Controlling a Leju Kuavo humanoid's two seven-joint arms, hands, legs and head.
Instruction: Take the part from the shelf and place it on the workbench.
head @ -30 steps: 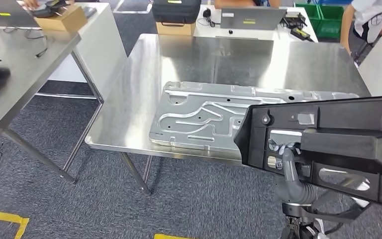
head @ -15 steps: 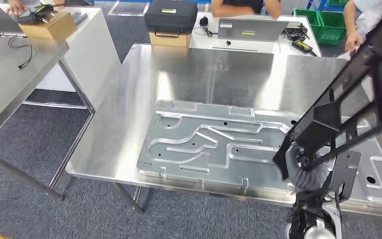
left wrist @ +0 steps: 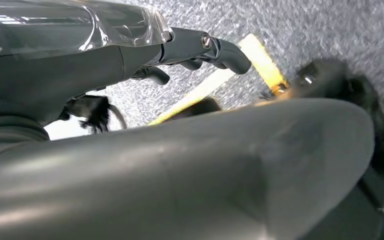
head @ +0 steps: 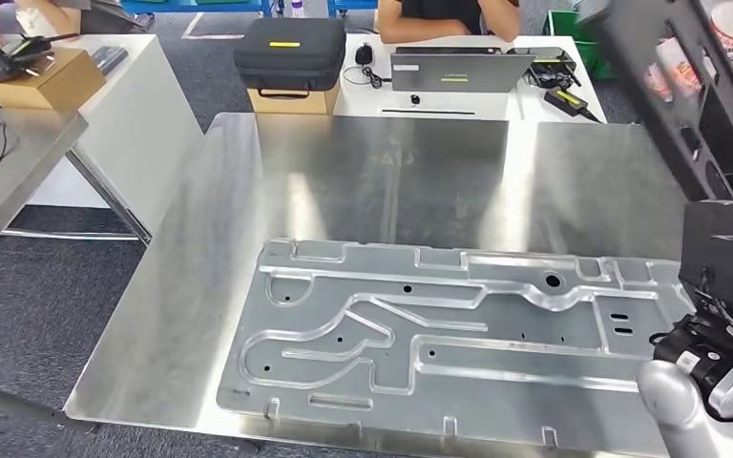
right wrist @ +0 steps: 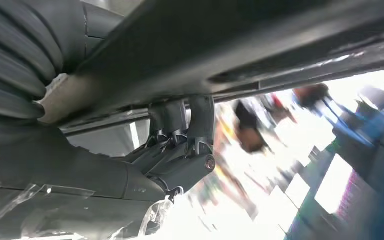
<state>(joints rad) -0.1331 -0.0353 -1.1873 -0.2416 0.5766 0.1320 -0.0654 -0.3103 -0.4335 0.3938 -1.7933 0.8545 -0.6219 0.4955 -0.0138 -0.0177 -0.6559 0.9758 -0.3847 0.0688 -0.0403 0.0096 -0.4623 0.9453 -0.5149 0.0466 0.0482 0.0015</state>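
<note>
**Part held high over the workbench's right edge**

Right hand [right wrist: 180, 150] grips the black part [head: 687, 86]: in the right wrist view its fingers [right wrist: 200, 120] hook up around a dark bar of the part. In the head view the part is raised and steeply tilted above the right edge of the workbench [head: 200, 286], clear of the surface. Silver stamped panel [head: 458, 334] lies flat along the near edge, spanning most of the width. Left hand [left wrist: 190, 50]: fingers curled in, nothing in them, over grey carpet with a yellow floor line [left wrist: 240, 70]. Beyond the far edge: black case [head: 291, 48] on a cardboard box [head: 291, 97], laptop [head: 463, 69], people seated.
</note>
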